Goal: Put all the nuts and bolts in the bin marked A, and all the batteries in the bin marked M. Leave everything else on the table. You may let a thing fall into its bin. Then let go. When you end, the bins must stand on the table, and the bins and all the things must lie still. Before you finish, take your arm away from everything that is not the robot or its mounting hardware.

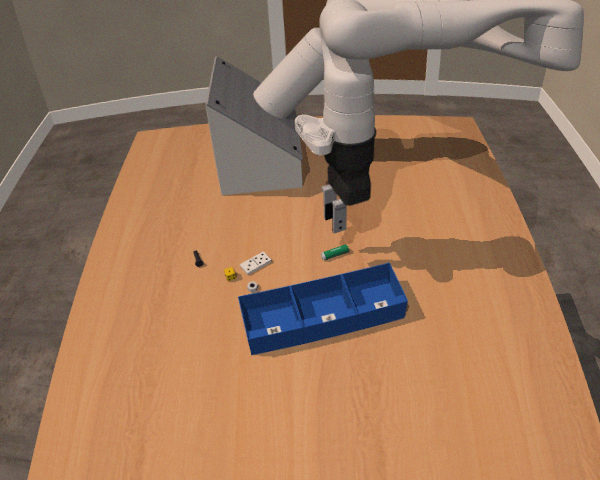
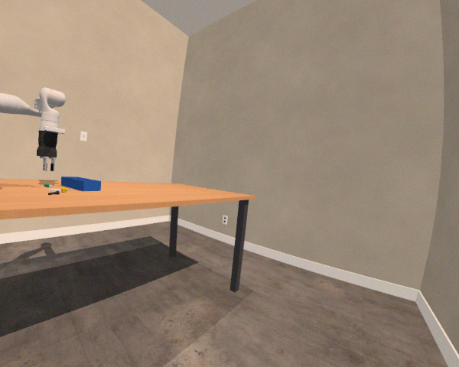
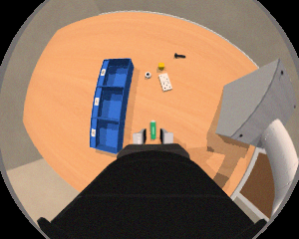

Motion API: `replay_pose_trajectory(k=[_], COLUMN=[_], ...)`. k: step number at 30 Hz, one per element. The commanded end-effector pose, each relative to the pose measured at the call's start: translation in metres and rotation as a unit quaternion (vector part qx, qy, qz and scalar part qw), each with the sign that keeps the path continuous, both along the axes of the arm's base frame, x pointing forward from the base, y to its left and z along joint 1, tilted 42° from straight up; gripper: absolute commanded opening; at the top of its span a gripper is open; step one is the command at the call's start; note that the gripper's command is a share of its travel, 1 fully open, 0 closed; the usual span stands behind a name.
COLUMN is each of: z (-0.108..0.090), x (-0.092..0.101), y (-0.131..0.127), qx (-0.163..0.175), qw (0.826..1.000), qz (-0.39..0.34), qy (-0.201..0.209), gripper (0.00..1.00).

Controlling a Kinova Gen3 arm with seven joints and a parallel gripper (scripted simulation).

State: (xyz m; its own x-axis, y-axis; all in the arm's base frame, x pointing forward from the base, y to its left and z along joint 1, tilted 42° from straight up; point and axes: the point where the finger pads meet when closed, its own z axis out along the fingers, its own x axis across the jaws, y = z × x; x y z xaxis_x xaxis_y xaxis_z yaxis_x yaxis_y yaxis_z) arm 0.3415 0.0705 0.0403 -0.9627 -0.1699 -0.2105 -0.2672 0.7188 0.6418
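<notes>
Jaws standing partly apart and holding nothing, the gripper [image 1: 334, 215] is hanging above the green battery [image 1: 335, 252], which is lying on the desk [image 1: 135, 361] just beside the blue bin row [image 1: 310, 333], seemingly lining up for a grab.

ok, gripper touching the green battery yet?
Apart. The exterior view shows the gripper hanging open above the table, with clear wall visible between its fingertips and the green battery.
</notes>
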Motion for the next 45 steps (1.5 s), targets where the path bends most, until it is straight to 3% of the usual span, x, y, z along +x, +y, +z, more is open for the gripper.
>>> replay_pose_trajectory(k=[1, 22, 39, 45], z=[-0.001, -0.001, -0.047, -0.048], x=[0.001, 0.001, 0.000, -0.001], y=[-0.001, -0.001, 0.040, 0.042], qx=[-0.002, -0.002, -0.005, -0.003], qw=[1.000, 1.000, 1.000, 1.000], qz=[0.001, 0.001, 0.003, 0.001], qy=[0.001, 0.001, 0.000, 0.002], gripper=[0.60, 0.60, 0.60, 0.60])
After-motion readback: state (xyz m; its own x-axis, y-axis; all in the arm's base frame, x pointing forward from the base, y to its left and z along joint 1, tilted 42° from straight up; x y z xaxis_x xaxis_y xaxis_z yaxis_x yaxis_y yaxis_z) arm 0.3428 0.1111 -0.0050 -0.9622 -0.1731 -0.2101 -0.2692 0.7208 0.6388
